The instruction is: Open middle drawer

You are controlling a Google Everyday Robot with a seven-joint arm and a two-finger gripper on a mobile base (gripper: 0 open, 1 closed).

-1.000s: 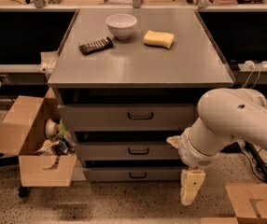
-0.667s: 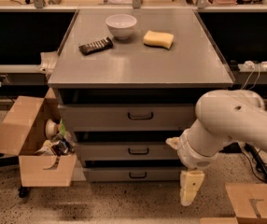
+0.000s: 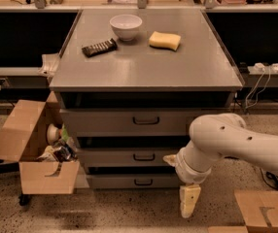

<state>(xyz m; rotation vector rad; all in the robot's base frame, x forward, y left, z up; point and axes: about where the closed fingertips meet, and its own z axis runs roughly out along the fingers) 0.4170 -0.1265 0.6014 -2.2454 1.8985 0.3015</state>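
The middle drawer (image 3: 129, 157) is a shallow grey front with a small dark loop handle (image 3: 144, 157), between a taller top drawer (image 3: 124, 122) and a slimmer bottom drawer (image 3: 124, 181). All three fronts sit flush in the grey cabinet. My gripper (image 3: 189, 201) hangs pointing down at the end of the white arm (image 3: 226, 144), in front of the cabinet's lower right. It is to the right of and below the middle drawer's handle and does not touch it. The arm hides the right ends of the middle and bottom drawers.
On the cabinet top (image 3: 144, 67) are a white bowl (image 3: 126, 26), a yellow sponge (image 3: 165, 40) and a dark snack bar (image 3: 99, 47). An open cardboard box (image 3: 37, 154) of clutter stands on the floor at left. Another box (image 3: 263, 210) lies at the lower right.
The arm and gripper have shifted slightly left and down, toward the drawer fronts. The drawers have not moved.
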